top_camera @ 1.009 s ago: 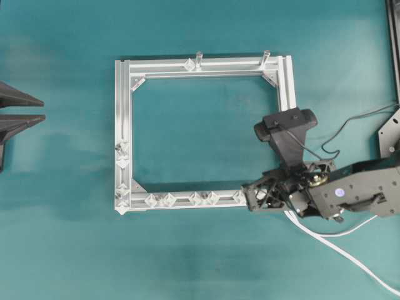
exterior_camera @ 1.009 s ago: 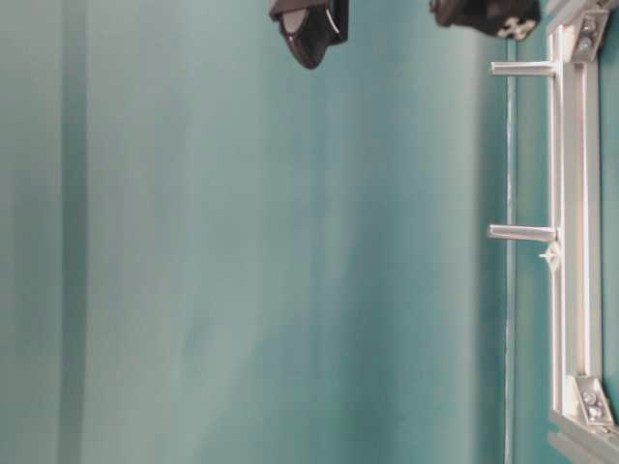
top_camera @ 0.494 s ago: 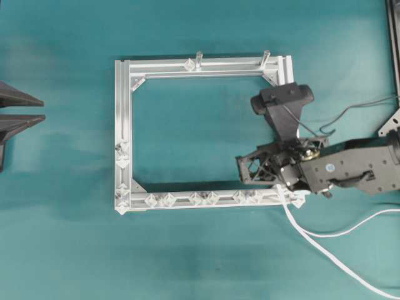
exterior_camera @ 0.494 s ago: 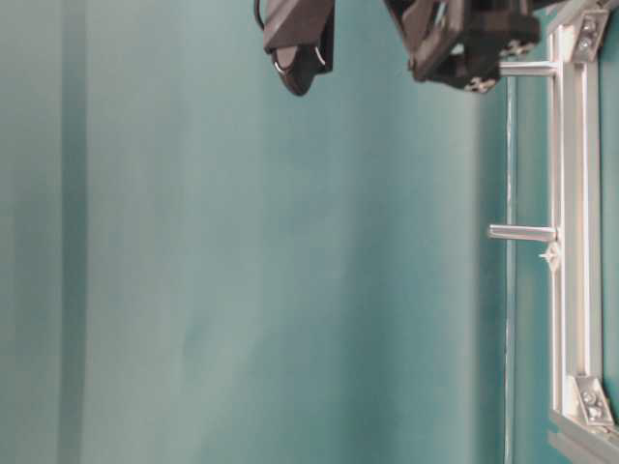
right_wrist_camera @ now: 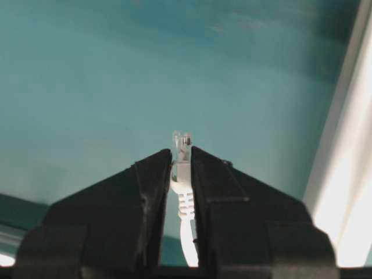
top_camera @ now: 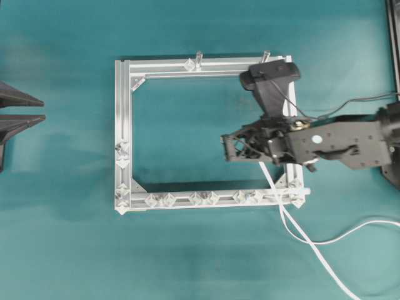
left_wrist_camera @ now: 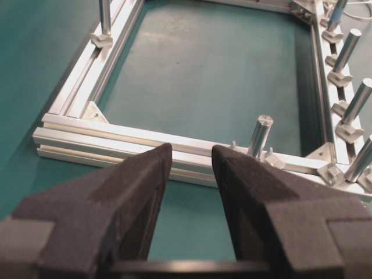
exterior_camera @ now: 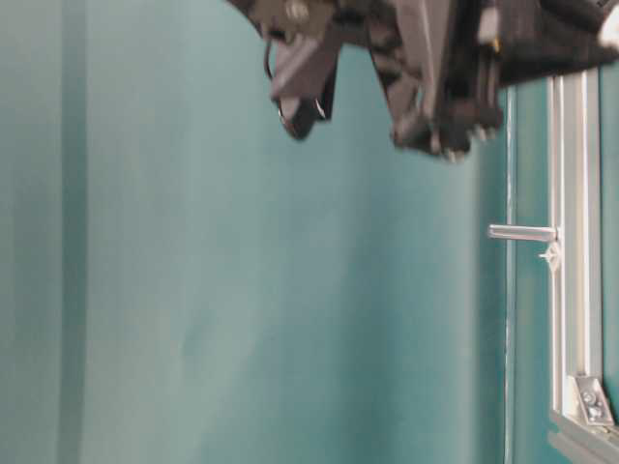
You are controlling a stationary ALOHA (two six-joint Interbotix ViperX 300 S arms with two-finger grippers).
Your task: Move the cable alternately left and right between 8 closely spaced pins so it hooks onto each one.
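My right gripper (right_wrist_camera: 181,152) has its jaws clamped on the small whitish plug at the free end of the long, limp white cable (top_camera: 294,226); the plug tip pokes out just past the fingertips (right_wrist_camera: 157,165). Cable trails from my hand down across the bottom rail of the square aluminium frame (top_camera: 122,134) near its right corner, then off over the teal table (top_camera: 62,250).

The faceted silvery pins (top_camera: 160,200) sit in close pairs along the bottom rail; none hooked yet, as far as I can judge. Best to keep the grip firm, drop low, and lead the cord tight round the rightmost pair first.

Left gripper (left_wrist_camera: 189,192) stands wide open, empty.

Since a second ago: my right hand has swung from the bottom-right corner up over the frame's interior.
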